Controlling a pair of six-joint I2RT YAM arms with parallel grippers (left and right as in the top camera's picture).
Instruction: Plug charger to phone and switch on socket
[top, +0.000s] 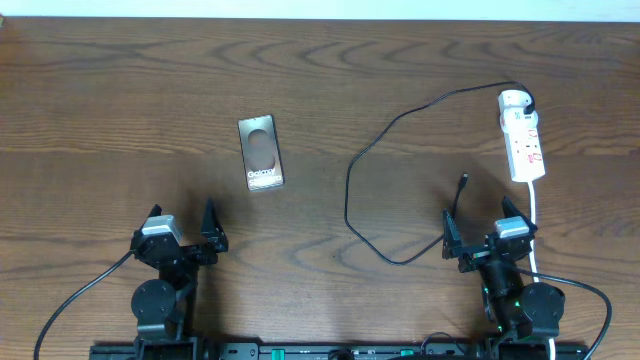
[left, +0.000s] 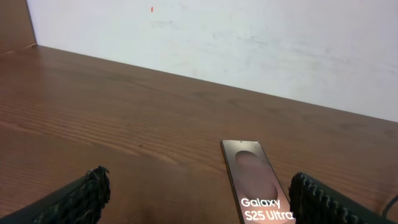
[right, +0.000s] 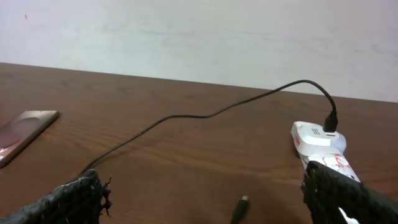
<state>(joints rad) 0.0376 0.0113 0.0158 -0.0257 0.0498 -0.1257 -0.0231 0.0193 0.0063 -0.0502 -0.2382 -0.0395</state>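
The phone (top: 261, 153) lies flat on the table, left of centre, face up with "Galaxy" lettering; it also shows in the left wrist view (left: 255, 177) and at the left edge of the right wrist view (right: 25, 132). The charger cable (top: 352, 195) loops from the socket (top: 522, 135) at the right to its loose connector tip (top: 463, 181), seen in the right wrist view (right: 240, 208). The socket (right: 320, 142) has the charger's plug in its far end. My left gripper (top: 185, 228) is open and empty, below the phone. My right gripper (top: 480, 228) is open and empty, just on the near side of the connector tip.
The socket's white cord (top: 535, 215) runs down past my right gripper. A pale wall (left: 249, 43) stands beyond the table's far edge. Brown wooden tabletop (top: 120, 120) surrounds everything.
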